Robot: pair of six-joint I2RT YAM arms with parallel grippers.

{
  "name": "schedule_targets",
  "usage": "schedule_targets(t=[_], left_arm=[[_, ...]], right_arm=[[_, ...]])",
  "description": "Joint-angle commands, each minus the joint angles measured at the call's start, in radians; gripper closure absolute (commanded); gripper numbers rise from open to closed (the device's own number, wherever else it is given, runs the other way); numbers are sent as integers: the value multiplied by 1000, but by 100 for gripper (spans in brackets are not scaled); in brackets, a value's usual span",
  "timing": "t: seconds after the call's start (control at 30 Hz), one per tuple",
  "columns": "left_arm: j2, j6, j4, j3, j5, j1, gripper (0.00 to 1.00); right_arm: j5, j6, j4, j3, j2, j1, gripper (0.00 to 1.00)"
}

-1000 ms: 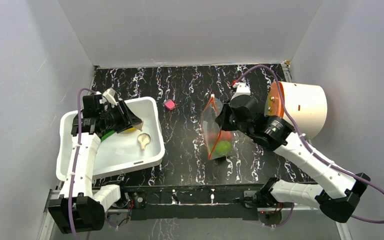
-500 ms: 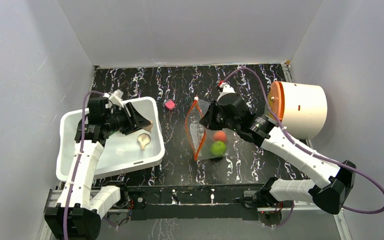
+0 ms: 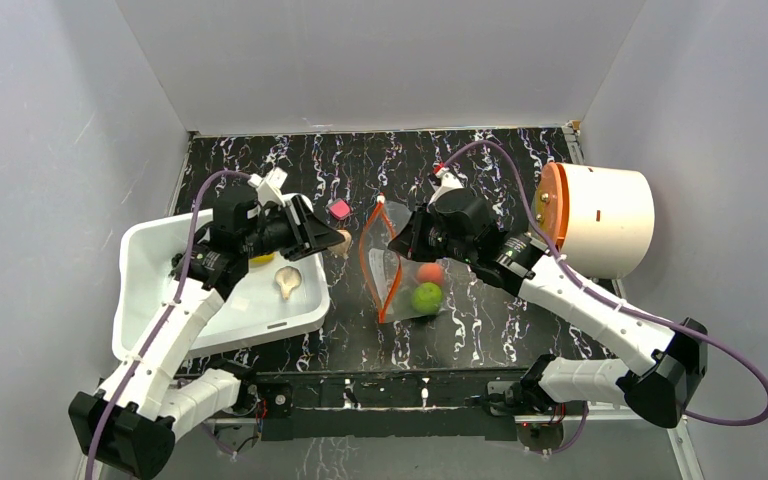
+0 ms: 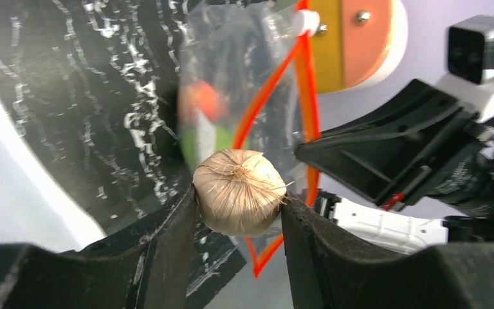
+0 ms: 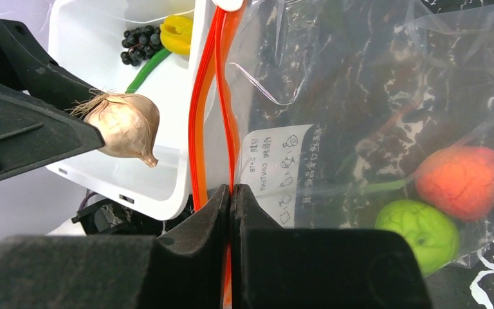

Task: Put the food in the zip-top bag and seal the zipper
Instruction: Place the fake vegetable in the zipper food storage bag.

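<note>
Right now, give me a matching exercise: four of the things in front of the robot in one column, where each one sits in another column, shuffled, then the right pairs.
Things:
1. garlic
2. orange ball
3. mushroom
4. pink block

Places:
A. on the bare table
B. inside the zip-top bag
C. held in the left hand
D. in the white bin

Pairs: 1-C, 2-B, 3-D, 4-A

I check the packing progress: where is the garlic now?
In the top view the garlic is held in the left claw, left of centre, between the white bin and the open mouth of the zip-top bag.
</note>
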Motion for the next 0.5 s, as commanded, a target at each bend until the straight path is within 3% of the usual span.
schedule_targets(t=[0.0, 0.47], left_arm=[[-3, -127, 150, 7, 16, -55, 65], [26, -211, 270, -41, -40, -166, 64]], right_arm=[[-39, 25, 97, -1, -6, 2, 100], [-111, 68, 136, -4, -11, 3, 100]])
